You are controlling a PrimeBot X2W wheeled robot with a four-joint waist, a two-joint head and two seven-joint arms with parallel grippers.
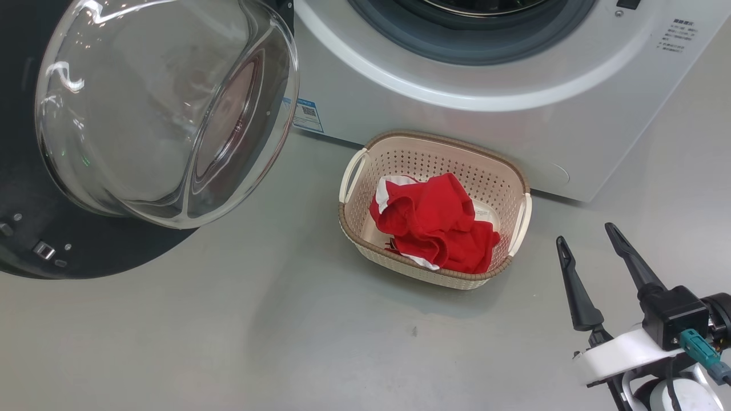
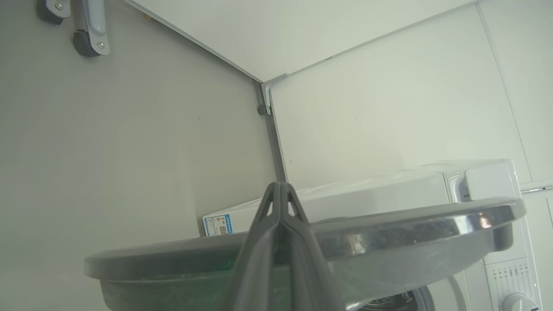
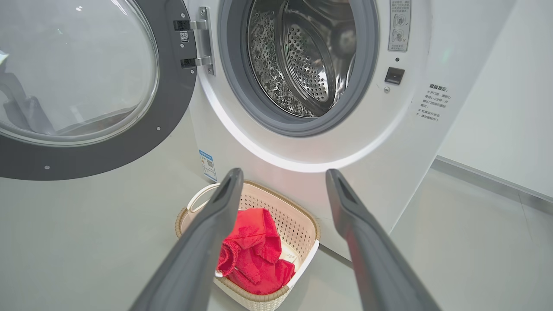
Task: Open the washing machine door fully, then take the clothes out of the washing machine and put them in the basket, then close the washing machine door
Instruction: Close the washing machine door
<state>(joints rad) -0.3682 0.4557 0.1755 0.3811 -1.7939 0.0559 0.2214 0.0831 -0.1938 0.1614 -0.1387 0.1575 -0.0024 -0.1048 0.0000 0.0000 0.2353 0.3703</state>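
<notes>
Pale grey floor (image 1: 228, 342) runs up to the white washing machine (image 1: 514, 125), its steel drum (image 3: 302, 56) exposed. The washing machine door (image 1: 34, 240) stands wide open at the left. The basket (image 1: 434, 154) sits on the floor just in front of the machine, the red clothes (image 1: 434, 222) heaped inside. The right claw (image 1: 587, 234) hangs spread wide and empty, near the basket's right side. The left claw (image 2: 280, 190) is closed tight on nothing, its 2 fingers at the door's rim, perhaps touching it.

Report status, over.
Left gripper: jaws shut, by the door. Right gripper: jaws open, empty. Clothes in basket, drum looks bare. Door wide open.
</notes>
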